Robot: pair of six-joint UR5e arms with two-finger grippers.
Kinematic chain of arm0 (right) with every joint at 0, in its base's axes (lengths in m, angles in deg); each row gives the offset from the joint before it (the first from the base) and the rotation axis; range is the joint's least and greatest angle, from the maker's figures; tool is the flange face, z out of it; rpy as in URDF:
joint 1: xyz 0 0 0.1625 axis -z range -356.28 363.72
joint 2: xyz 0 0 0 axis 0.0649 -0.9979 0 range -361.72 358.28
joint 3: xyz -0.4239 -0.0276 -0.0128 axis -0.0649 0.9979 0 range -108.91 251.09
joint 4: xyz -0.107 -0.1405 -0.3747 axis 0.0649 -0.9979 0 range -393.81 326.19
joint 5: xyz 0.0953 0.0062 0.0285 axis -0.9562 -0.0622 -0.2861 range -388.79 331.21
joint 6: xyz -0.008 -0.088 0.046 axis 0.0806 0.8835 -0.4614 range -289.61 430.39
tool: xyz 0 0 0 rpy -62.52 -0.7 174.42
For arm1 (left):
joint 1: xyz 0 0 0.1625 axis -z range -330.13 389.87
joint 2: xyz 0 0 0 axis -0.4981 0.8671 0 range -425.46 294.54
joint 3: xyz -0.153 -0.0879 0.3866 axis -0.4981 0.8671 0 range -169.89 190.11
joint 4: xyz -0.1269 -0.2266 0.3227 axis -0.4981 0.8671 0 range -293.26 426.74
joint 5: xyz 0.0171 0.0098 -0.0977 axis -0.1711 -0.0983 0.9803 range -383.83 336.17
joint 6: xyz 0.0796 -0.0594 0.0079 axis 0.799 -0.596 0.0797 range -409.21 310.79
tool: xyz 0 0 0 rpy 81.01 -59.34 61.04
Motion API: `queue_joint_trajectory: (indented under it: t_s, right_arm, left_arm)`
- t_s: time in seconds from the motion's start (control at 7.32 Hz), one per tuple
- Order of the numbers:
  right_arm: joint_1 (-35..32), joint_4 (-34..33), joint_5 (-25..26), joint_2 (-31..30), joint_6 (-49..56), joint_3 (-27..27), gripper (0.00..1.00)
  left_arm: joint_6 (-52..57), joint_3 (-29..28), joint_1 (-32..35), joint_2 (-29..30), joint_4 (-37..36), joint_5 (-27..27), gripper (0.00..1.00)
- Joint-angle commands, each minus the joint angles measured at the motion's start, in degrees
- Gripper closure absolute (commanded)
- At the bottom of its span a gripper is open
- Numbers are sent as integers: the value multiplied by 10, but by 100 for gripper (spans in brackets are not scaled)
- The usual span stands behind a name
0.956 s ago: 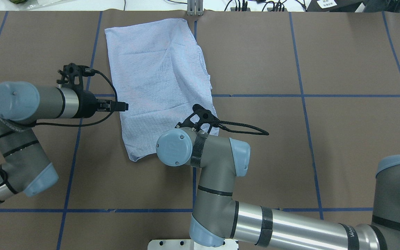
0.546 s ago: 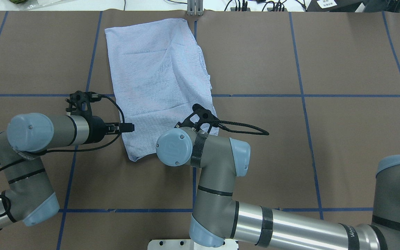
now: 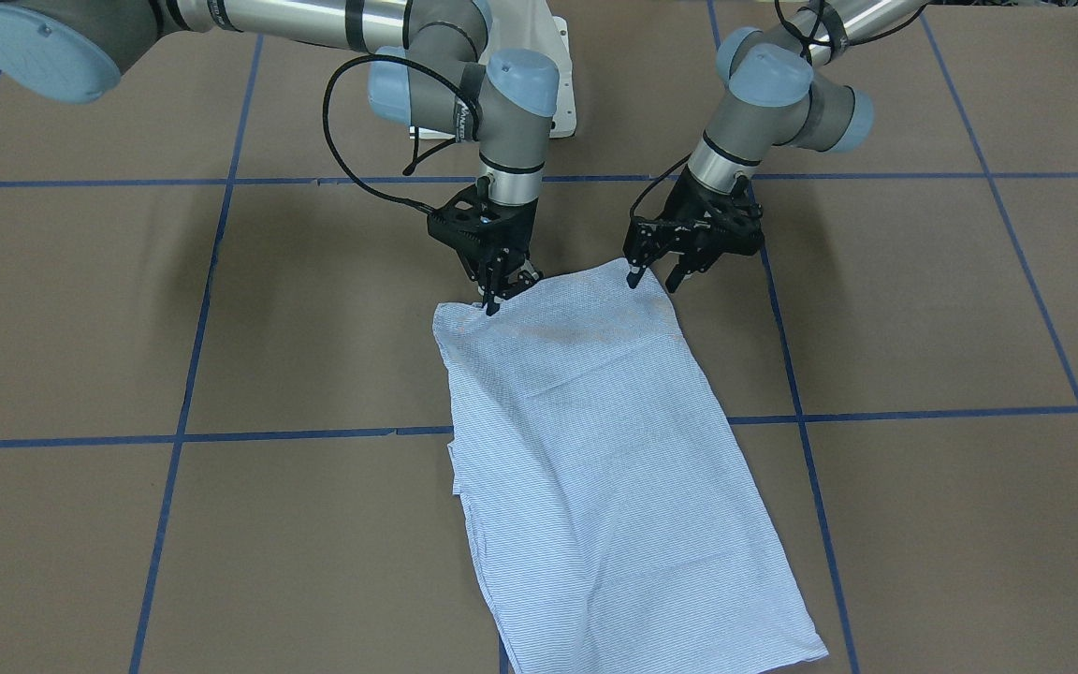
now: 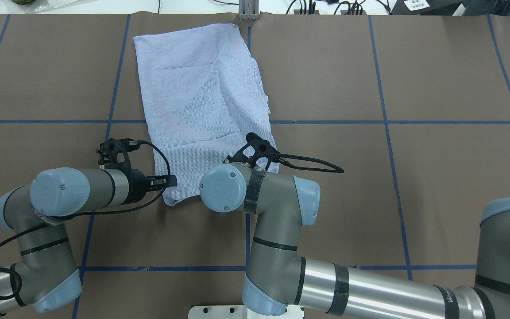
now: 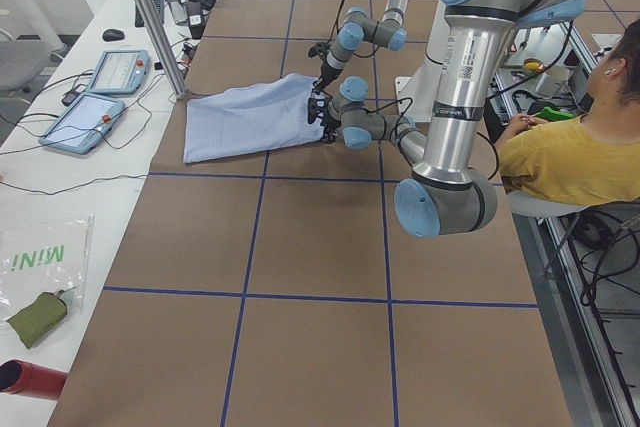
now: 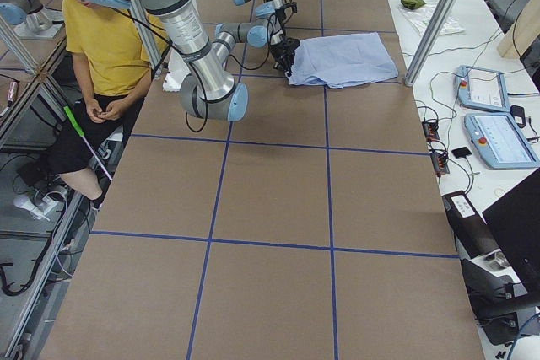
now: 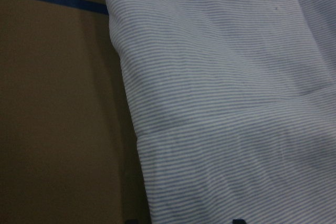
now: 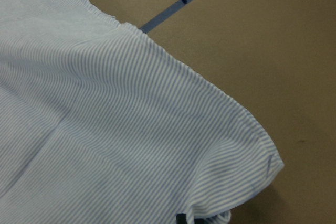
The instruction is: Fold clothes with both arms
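Blue-and-white striped cotton shirt (image 4: 202, 97), folded into a long panel, lies flat mid-table. Our right black two-finger gripper (image 3: 494, 285) pinches one near corner; our left gripper (image 3: 653, 273), fingers spread, has swung in to the other, ready to grasp.

shirt (image 4: 202, 97) | lt blue/white stripe | folded oblong, flat on table | near end by robot

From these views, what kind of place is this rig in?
Most likely a robotics lab or data-collection workcell. Two arms work a shirt on a brown table gridded with blue tape; teach pendants and cables sit on the side bench, and a seated person is beside the robot.
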Motion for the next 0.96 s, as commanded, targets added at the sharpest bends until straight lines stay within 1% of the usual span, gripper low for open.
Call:
queue_joint_trajectory:
  t_s: [0.0, 0.14, 0.27, 0.41, 0.68, 0.82]
  right_arm:
    - [0, 0, 0, 0, 2, 0, 100]
    - [0, 0, 0, 0, 2, -1, 100]
    - [0, 0, 0, 0, 2, -2, 100]
    - [0, 0, 0, -1, 3, -4, 100]
    - [-2, 7, -1, -11, 12, -11, 100]
    - [-2, 26, 0, -51, 28, -49, 100]
  left_arm:
    - [-12, 4, -13, 4, -7, -2, 46]
    - [-12, 3, -18, 4, -7, -15, 54]
    - [-12, 2, -23, 5, -8, -19, 67]
    - [-12, 3, -23, 6, -8, -19, 100]
    - [-11, 9, -24, 13, -9, -19, 100]
    - [-11, 26, -24, 34, -44, -17, 100]
